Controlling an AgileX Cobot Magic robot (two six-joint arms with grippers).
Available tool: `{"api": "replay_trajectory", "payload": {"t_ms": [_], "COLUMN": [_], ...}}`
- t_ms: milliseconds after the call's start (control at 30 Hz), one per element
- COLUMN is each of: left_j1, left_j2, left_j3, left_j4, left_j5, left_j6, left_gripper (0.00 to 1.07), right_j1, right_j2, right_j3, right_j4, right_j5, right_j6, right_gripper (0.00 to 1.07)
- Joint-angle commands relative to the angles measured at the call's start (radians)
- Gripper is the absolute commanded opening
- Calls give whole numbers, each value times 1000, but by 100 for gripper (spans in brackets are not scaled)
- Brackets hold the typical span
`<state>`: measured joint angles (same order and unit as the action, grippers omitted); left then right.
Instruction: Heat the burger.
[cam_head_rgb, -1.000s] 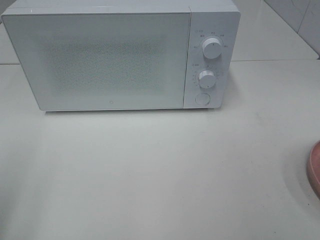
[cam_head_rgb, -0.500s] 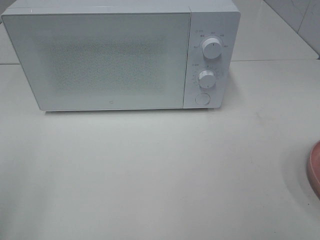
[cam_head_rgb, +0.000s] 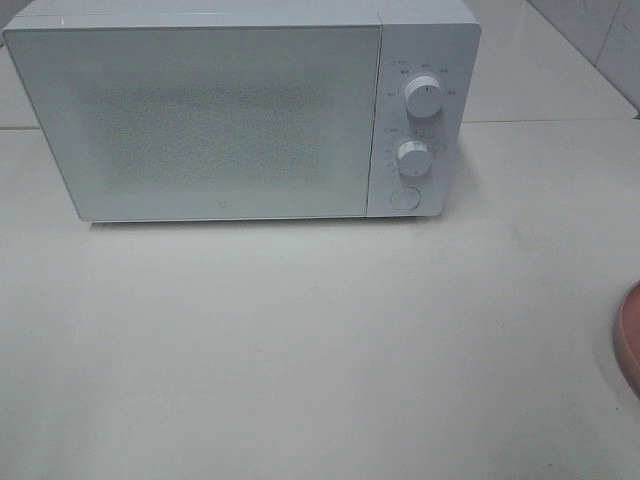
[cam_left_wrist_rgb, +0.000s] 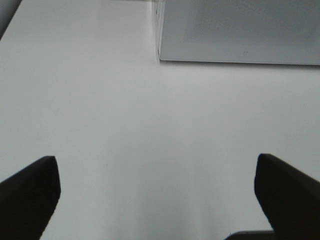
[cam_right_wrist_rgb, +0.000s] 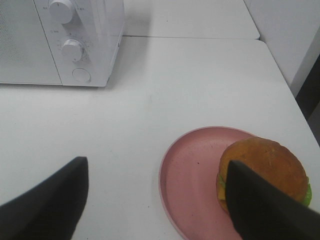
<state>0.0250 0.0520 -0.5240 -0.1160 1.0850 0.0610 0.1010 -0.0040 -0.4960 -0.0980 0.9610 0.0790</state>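
Note:
The burger (cam_right_wrist_rgb: 262, 167), with its golden-brown bun and a bit of lettuce and cheese showing, sits on a pink plate (cam_right_wrist_rgb: 192, 175) in the right wrist view. My right gripper (cam_right_wrist_rgb: 157, 170) hovers above the table beside the plate, open, with nothing between its fingers; one finger (cam_right_wrist_rgb: 265, 210) overlaps the burger's near side. In the high view only the plate's rim (cam_head_rgb: 630, 340) shows at the right edge, and the burger is out of frame. My left gripper (cam_left_wrist_rgb: 156, 170) is open and empty over bare table in front of the microwave (cam_left_wrist_rgb: 240, 30).
The white microwave (cam_head_rgb: 200, 120) stands at the back with its door closed. Its panel carries two knobs (cam_head_rgb: 424, 96) (cam_head_rgb: 412, 156) and a round button (cam_head_rgb: 403, 197). The table edge (cam_right_wrist_rgb: 292, 95) runs close behind the plate on the right.

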Motion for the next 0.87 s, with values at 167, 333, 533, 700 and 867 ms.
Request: {"api": "replay_trajectory", "payload": {"t_ms": [167,333,533,700,867], "left_j1": [3,3,3,3,3], "left_j2": [-83,-83,-83,-82,-82], "left_j3": [5,5,5,5,5], "left_j4": [-8,-8,-8,-8,-8], "left_j5": [-13,-13,-13,-13,-13], "left_j6": [1,1,1,1,1], "left_gripper": [98,98,98,98,98], "right_j1": [-6,-6,-6,-6,-6], "right_j2": [-24,-24,-24,-24,-24], "right_j3": [1,1,1,1,1], "right_j4": [2,2,2,2,2], "right_j5": [0,0,0,0,0], "right_j6": [-7,-7,-7,-7,-7], "right_gripper": [72,72,72,72,72]}}
